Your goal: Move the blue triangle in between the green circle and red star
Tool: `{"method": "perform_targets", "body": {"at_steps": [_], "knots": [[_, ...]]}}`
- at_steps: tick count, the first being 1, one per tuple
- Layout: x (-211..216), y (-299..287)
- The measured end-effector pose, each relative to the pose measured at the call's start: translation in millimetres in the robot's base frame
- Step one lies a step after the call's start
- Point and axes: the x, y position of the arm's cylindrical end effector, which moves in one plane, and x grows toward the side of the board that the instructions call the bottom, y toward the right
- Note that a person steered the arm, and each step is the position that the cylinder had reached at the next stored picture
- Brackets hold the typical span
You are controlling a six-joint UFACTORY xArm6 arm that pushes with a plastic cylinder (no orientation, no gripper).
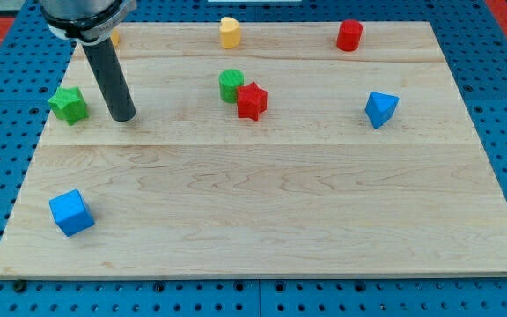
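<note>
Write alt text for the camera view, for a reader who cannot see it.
My tip rests at the wooden board's upper left beside a green star, far from the blue triangle at right. The green circle and red star touch at centre.

The blue triangle (pixel 381 108) lies far to the view's right of my tip (pixel 124 115), at about the tip's own height in the view. It is a small wedge-shaped block resting on the wooden board, one corner pointing toward the view's bottom. The green circle (pixel 231 84) sits roughly midway between my tip and the triangle, a little toward the view's top from the tip. The red star (pixel 252 100) lies just beside the circle on its lower right; the two seem to touch, though the angle does not settle it. Both are well apart from the triangle.
</note>
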Motion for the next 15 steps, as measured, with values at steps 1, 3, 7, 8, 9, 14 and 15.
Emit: {"method": "perform_targets", "body": {"at_steps": [1, 3, 7, 8, 9, 14, 15], "knots": [[-3.7, 23.0], [-34.6, 94.2], [-28.3, 409.8], [-20.6, 340.7], [-5.4, 235.3], [12.6, 158.0], [41.8, 165.8]]}}
